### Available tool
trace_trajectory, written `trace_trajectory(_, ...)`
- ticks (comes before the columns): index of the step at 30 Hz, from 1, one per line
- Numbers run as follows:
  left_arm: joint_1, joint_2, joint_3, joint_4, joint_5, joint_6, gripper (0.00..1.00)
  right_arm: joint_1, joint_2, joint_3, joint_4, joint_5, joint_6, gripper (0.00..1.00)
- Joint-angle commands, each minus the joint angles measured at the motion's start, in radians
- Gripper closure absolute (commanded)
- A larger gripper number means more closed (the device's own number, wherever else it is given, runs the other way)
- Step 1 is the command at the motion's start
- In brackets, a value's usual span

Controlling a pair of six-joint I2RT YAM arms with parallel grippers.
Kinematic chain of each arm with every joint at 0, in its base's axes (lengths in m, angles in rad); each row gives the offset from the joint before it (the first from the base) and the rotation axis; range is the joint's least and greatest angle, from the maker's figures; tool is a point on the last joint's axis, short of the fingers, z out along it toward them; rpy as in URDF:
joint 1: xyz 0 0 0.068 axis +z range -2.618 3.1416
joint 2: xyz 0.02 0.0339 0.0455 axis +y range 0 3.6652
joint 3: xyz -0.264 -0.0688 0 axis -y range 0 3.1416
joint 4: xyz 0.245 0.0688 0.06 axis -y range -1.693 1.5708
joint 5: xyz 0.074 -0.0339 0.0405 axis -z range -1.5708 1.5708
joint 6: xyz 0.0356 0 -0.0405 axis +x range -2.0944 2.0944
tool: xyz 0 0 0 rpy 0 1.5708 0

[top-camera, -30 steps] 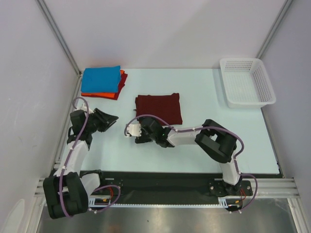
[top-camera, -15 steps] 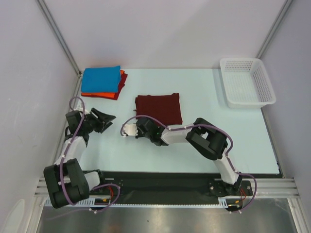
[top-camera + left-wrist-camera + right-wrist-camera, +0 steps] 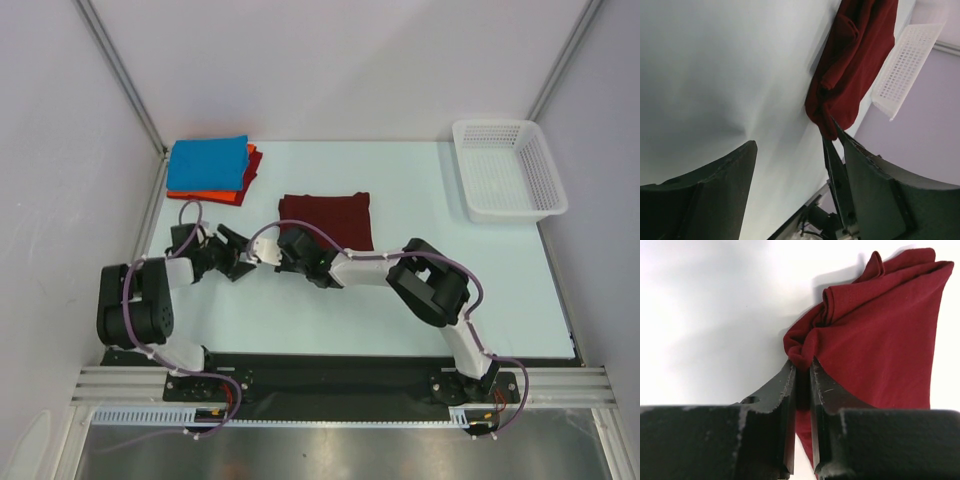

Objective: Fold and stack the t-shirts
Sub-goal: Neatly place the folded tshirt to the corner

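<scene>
The folded dark maroon t-shirt (image 3: 325, 218) lies mid-table. My right gripper (image 3: 284, 240) is shut on its near-left corner. In the right wrist view the cloth (image 3: 880, 335) bunches up where the right gripper (image 3: 802, 366) pinches it. My left gripper (image 3: 236, 262) stands open just left of that corner, with nothing between its fingers. In the left wrist view the left gripper (image 3: 800, 145) frames bare table, and the maroon t-shirt (image 3: 855, 60) lies beyond it. The bright blue t-shirt (image 3: 208, 162) rests folded on the orange-red t-shirt (image 3: 205, 195) at the back left.
A white mesh basket (image 3: 505, 205) stands at the back right, also seen in the left wrist view as the basket (image 3: 905, 65). Grey walls and metal posts close in the table on three sides. The left arm reaches over the near left of the table, the right arm from the near right to the middle.
My right gripper has moved up to the maroon t-shirt's near-left corner and shut on it. The left arm has swung right towards that corner, its jaws opening wider.
</scene>
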Motion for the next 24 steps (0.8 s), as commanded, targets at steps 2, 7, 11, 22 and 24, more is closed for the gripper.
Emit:
trace_trajectory(2, -0.057, 0.115, 0.069, 0.137, -0.019, -0.148, 0.18, -0.021, -0.087, 0.026, -0.002, -0.001, 0.065, 1.00)
trace_trajectory(7, -0.125, 0.224, 0.141, 0.138, -0.045, -0.252, 0.18, -0.033, -0.143, 0.004, 0.024, -0.011, 0.099, 1.00)
trace_trajectory(11, -0.161, 0.302, 0.187, 0.232, -0.033, -0.349, 0.16, -0.039, -0.152, -0.004, 0.023, -0.027, 0.107, 1.00)
trace_trajectory(22, -0.253, 0.394, 0.235, 0.338, -0.070, -0.496, 0.12, -0.053, -0.172, -0.033, 0.040, -0.060, 0.122, 1.00)
trace_trajectory(24, -0.264, 0.417, 0.273, 0.260, -0.076, -0.476, 0.12, -0.056, -0.176, -0.036, 0.038, -0.061, 0.123, 1.00)
